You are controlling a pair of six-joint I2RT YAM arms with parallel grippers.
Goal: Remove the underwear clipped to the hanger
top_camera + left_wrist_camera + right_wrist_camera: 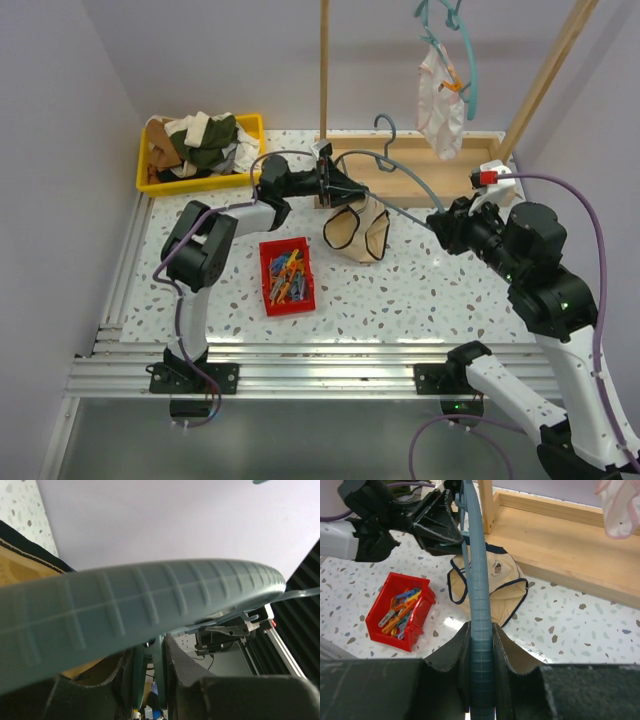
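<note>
Right fingers point(447, 655) clamp hanger point(477, 590), left fingers point(440, 527) pinch its far end, beige underwear point(500, 590) hangs between; hanger needs holding level for unclipping.

Hanger point(479, 630): teal plastic, ribbed, matt. Briefs point(495, 587): beige cloth, black trim. Frame point(560, 545): bare wood, smooth. Bin point(422, 611): glossy red plastic. My pads point(514, 655): black, matt. Table point(580, 625): speckled, smooth.
</note>
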